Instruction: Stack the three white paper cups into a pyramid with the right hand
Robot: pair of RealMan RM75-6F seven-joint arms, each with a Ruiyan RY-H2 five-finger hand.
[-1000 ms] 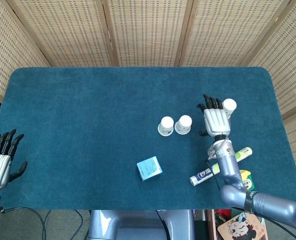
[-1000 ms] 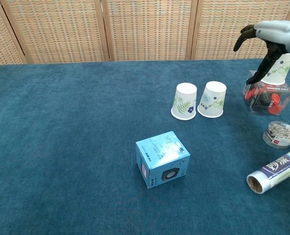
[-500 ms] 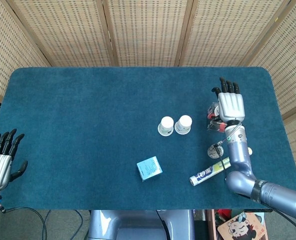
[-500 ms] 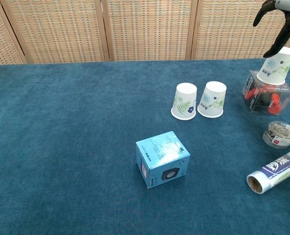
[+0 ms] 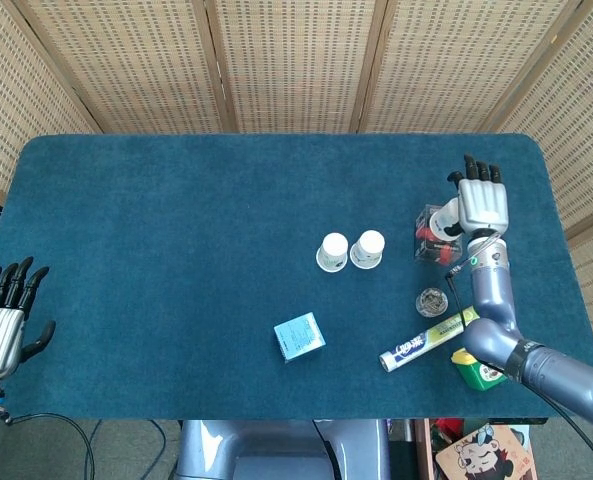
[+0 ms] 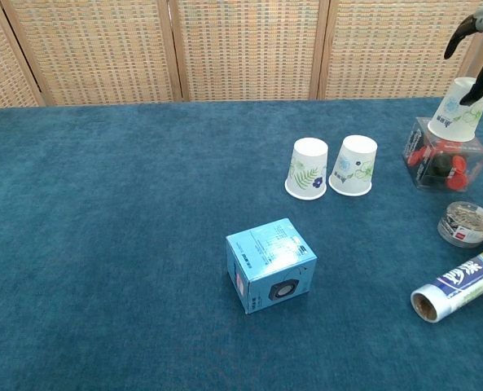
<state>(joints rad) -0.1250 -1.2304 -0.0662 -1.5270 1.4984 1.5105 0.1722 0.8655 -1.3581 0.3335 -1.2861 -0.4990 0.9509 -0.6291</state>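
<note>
Two white paper cups stand upside down side by side mid-table, the left cup (image 5: 332,251) (image 6: 308,169) touching the right cup (image 5: 368,249) (image 6: 354,165). The third cup (image 6: 459,110) stands upside down on a clear box (image 5: 432,232) (image 6: 435,164) of red parts; in the head view my hand partly hides it. My right hand (image 5: 482,201) (image 6: 478,50) hovers over the cup's right side with fingers spread, its thumb close beside the cup's top, holding nothing. My left hand (image 5: 2,318) hovers open at the table's near left corner.
A light blue carton (image 5: 299,336) (image 6: 270,265) sits in front of the two cups. A round tin of clips (image 5: 432,300) (image 6: 466,223), a rolled tube (image 5: 426,340) (image 6: 457,283) and a green object (image 5: 479,368) lie near the right front edge.
My right hand has swung rightward and away, from the left of the third cup to over its right side. The cup stays on the clear box. The left hand is still.
</note>
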